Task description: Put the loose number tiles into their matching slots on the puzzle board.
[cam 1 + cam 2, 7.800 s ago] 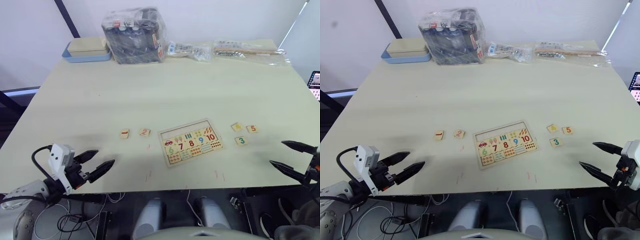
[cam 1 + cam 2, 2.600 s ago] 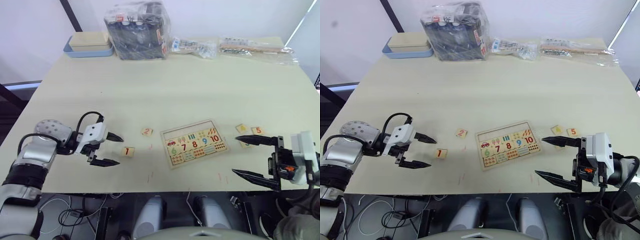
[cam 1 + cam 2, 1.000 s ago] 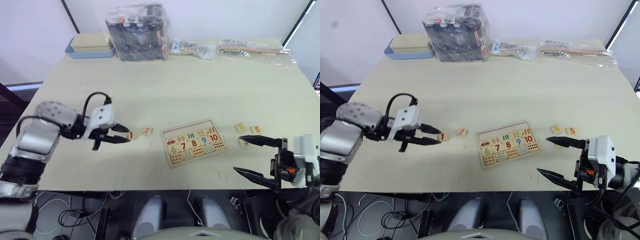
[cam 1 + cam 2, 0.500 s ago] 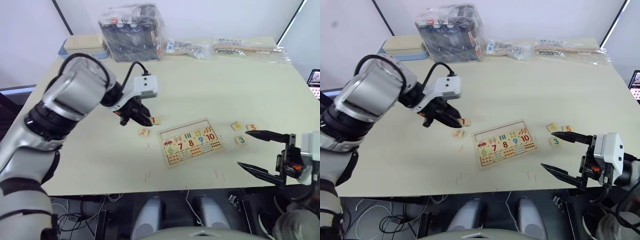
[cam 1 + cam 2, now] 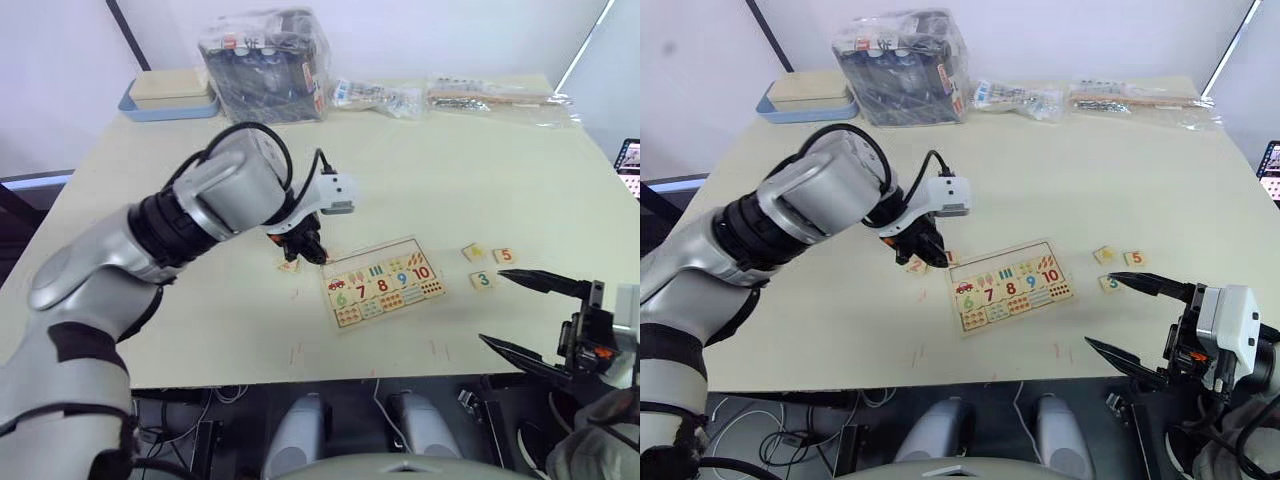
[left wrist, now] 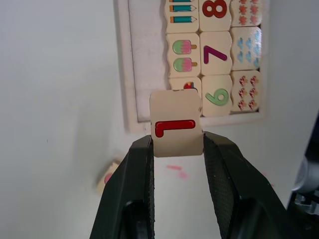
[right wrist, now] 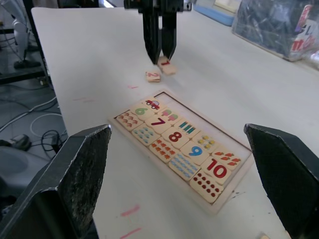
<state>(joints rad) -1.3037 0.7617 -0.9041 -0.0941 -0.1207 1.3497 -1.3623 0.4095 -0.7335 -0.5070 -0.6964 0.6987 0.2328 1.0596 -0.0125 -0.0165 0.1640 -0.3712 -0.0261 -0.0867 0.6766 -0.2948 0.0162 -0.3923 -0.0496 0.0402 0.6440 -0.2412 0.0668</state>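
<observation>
Your left gripper (image 6: 177, 144), jaws clamped on the red 1 tile (image 6: 176, 130), has carried it from the counter's left part to the puzzle board's (image 5: 384, 282) left corner; placement is next. Right gripper (image 5: 530, 318) gapes, holding nothing. Count: five tiles, one board.

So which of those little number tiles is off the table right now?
The red 1 tile, pinched in the left gripper by the puzzle board's corner. The 2, 3, 4 and 5 tiles lie flat on the table.
</observation>
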